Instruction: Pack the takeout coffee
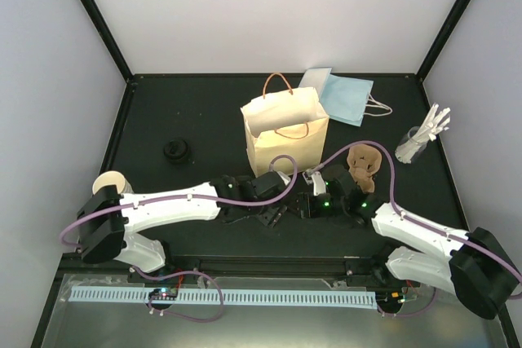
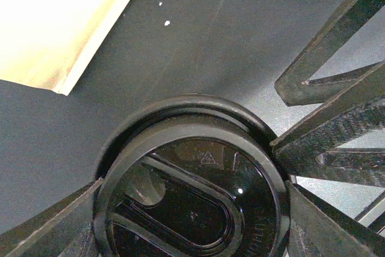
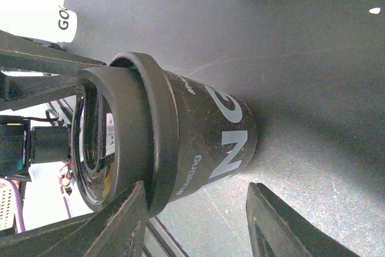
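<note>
The takeout coffee [image 3: 204,130] is a dark-looking cup with white lettering and a round black lid [image 2: 192,191]. It stands in front of the tan paper bag [image 1: 285,132], with its base at or close to the table. In the top view it is hidden under the two grippers. My left gripper [image 2: 192,209] reaches down over the lid and its fingers press on both sides of the rim. My right gripper [image 3: 198,209] is open beside the cup. One finger [image 3: 114,221] is at the lid rim and the other [image 3: 283,227] is clear of the cup. The two grippers meet in the top view, left [image 1: 276,211] and right [image 1: 303,205].
A stack of cream cups [image 1: 110,183] stands at the left and a loose black lid [image 1: 176,151] lies left of the bag. A brown pulp carrier [image 1: 364,165], a blue and white bag [image 1: 347,97] and a glass of white cutlery [image 1: 420,140] are to the right.
</note>
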You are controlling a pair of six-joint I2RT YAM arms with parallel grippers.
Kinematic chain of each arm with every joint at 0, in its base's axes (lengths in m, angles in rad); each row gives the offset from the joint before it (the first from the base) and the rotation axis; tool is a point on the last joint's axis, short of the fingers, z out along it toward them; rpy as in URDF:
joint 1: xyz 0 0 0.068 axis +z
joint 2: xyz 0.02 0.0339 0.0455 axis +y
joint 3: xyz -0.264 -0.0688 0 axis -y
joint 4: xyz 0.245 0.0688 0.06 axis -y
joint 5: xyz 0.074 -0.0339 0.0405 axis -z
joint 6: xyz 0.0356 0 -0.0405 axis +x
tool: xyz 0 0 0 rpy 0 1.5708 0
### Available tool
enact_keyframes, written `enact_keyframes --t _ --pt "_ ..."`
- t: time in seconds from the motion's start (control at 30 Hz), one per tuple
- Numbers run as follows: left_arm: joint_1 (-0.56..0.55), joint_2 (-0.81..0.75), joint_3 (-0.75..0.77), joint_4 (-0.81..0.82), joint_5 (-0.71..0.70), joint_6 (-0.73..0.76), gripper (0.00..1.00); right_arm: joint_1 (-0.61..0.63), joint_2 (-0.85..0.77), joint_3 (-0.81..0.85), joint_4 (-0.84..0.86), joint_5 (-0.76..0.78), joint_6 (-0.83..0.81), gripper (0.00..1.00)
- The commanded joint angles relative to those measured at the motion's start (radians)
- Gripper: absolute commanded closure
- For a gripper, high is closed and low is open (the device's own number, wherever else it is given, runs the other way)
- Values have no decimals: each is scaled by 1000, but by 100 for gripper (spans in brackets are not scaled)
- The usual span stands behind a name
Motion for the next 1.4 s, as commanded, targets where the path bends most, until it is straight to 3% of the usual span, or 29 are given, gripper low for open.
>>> enact_keyframes --t 0.0,0.53,0.9,1.37 --pt "-5 40 -76 -64 66 -15 22 -5 9 0 23 -13 -5 52" --pt "-5 24 -123 -21 93 -2 22 -5 87 24 -8 63 51 56" --pt "-5 27 -161 13 109 -8 22 -1 165 -123 66 -6 93 63" --pt "-5 19 -169 3 103 -8 22 -27 -53 78 -123 42 -38 59"
